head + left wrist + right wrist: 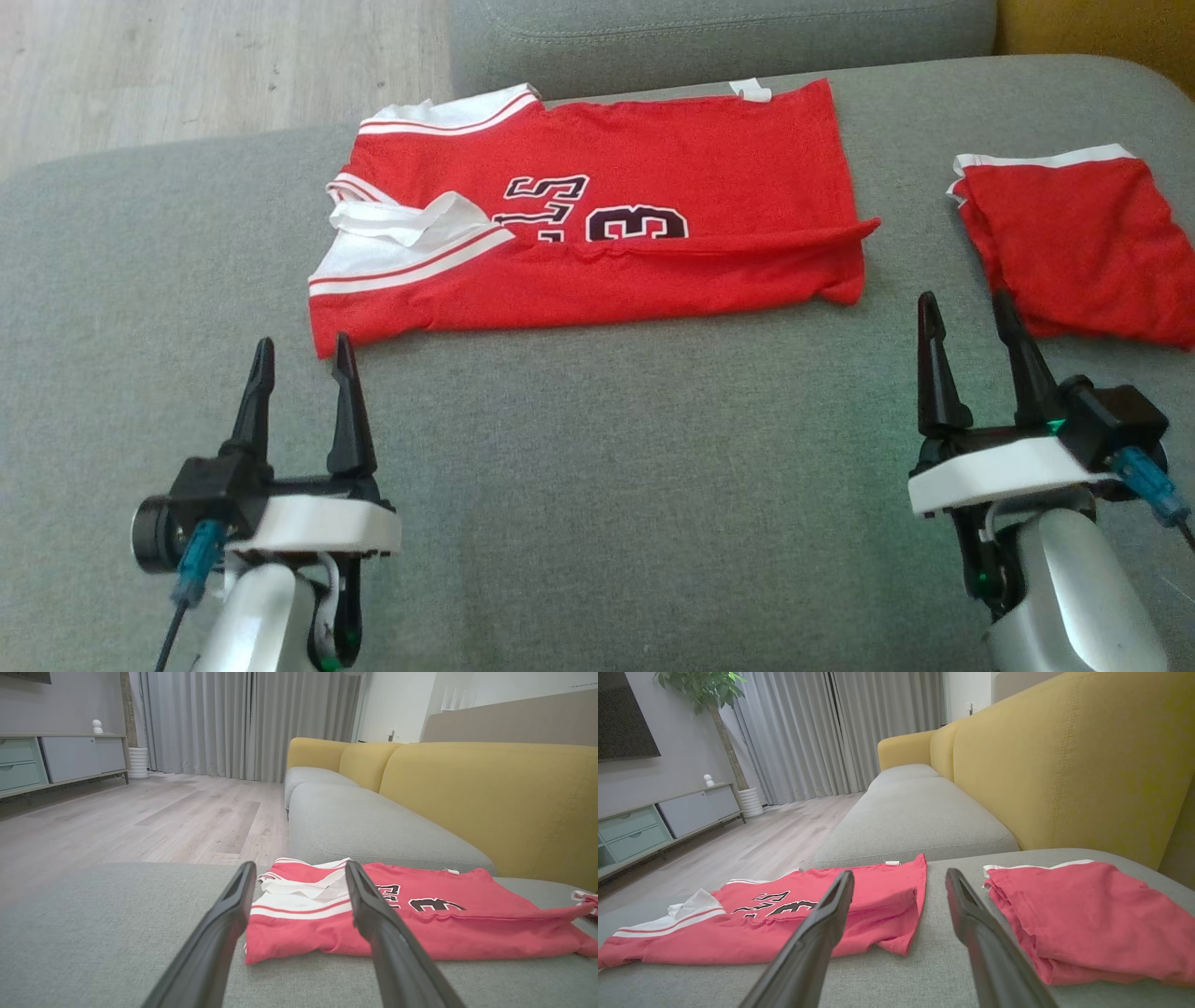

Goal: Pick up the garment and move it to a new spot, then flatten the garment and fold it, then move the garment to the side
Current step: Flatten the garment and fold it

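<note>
red jersey (653, 177): is lying spread across the far middle of the grey seat cushion (597, 504), with its white-trimmed collar end pointing to the robot's left and its hem end to the right.
jersey fold: the near long edge is lying doubled over onto the body, partly covering the dark number and letters. A loose white flap is lying crumpled beside the collar.
left tool (303, 339): is hovering low over the cushion with its two dark fingers standing wide apart, gripping nothing. The fingertips are pointing at the jersey's near left corner, just beside it. In the left wrist view that corner is showing between the fingers.
right tool (963, 297): is hovering low with its fingers spread wide, holding nothing. It is sitting near the gap between the jersey's hem end and the second red garment (1083, 243). In the right wrist view a strip of bare cushion is showing between the fingers.
second red garment: is lying folded at the cushion's right side, its white band facing away from the robot. It is apart from the jersey.
yellow backrest (490, 802): is running along the sofa to the robot's right.
wooden floor (117, 816): is stretching past the sofa to grey curtains (233, 718) and a low sideboard (60, 758).
</note>
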